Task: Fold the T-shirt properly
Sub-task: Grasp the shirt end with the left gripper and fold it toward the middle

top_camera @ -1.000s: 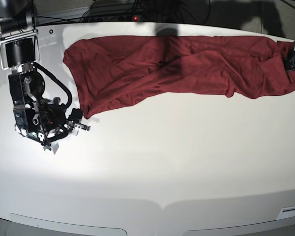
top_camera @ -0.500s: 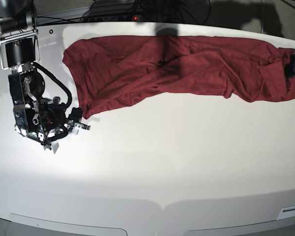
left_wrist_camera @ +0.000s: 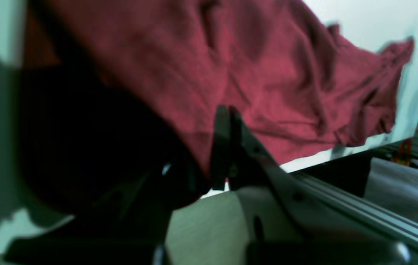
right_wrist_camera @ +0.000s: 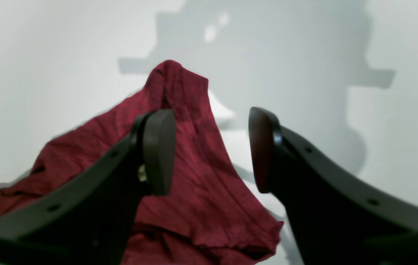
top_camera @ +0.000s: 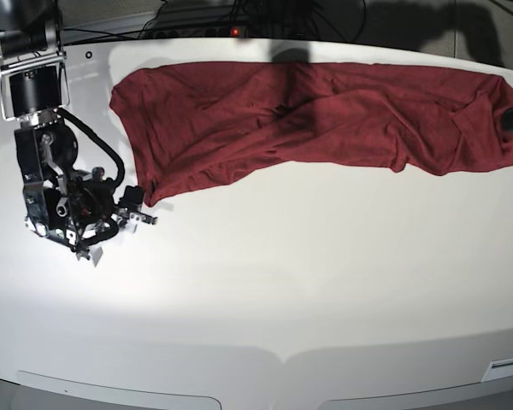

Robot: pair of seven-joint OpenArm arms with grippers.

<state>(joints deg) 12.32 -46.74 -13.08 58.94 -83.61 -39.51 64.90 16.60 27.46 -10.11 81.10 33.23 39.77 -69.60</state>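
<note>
A white table [top_camera: 265, 282] carries the T-shirt [top_camera: 308, 115], stretched wide across twelve o'clock for flattening. At three o'clock the left pincer [left_wrist_camera: 225, 114] pinches its edge; at nine, the right pincer [right_wrist_camera: 210, 147] gapes, empty, beside a corner.

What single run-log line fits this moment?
left gripper: shut on shirt | right gripper: open beside shirt corner
</note>
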